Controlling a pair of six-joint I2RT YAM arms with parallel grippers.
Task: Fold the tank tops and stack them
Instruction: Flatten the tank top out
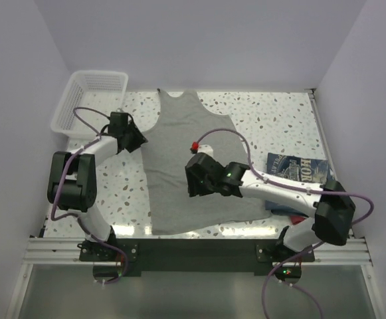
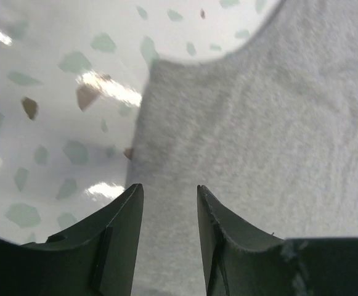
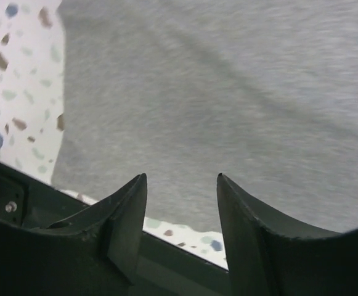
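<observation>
A plain light grey tank top lies spread flat in the middle of the table, neck toward the back. My left gripper is open at its left edge below the armhole; in the left wrist view the fingers straddle the grey cloth edge. My right gripper is open and empty over the lower middle of the top; the right wrist view shows the grey cloth and its hem between my open fingers. A navy printed item with white lettering lies at the right, something red just below it.
A white mesh basket stands at the back left corner. The table's front edge with a metal rail runs just below the grey top's hem. White walls close in the left, back and right.
</observation>
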